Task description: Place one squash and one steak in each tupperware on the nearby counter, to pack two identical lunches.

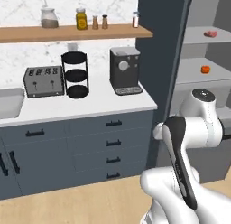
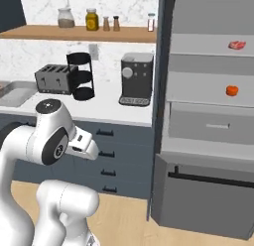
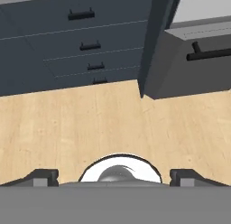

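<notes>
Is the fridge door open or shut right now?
Open: the fridge interior shelves show, with the steak on the upper shelf and the squash on the one below.

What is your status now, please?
End effector open, empty, pointing at floor. Squash and steak on open fridge shelves. Path clear.

Matt white counter (image 1: 90, 105) (wooden shelf (image 1: 72, 33))

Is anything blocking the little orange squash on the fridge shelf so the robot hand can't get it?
Nothing visible blocks it. The squash sits alone on an open shelf, with no door across it. The gripper is open, empty and aimed at the floor.
</notes>
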